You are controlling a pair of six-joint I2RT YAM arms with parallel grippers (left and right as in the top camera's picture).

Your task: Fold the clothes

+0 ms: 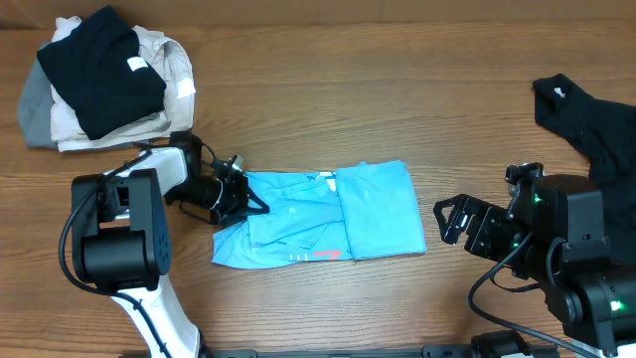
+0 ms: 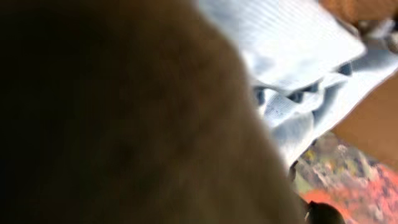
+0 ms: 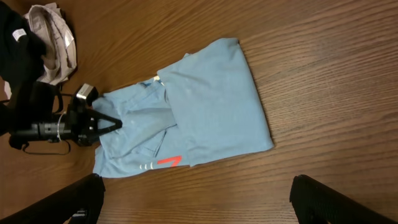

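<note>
Overhead, the blue T-shirt [image 1: 338,214] lies lengthwise left-to-right.

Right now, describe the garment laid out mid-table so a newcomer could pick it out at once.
On the wooden table, look at the middle. There lies the light blue T-shirt, partly folded, with a small red mark near one edge. The black shirt at the right and the pile of clothes in the far left corner are black, beige and grey; it alone is blue.
</note>
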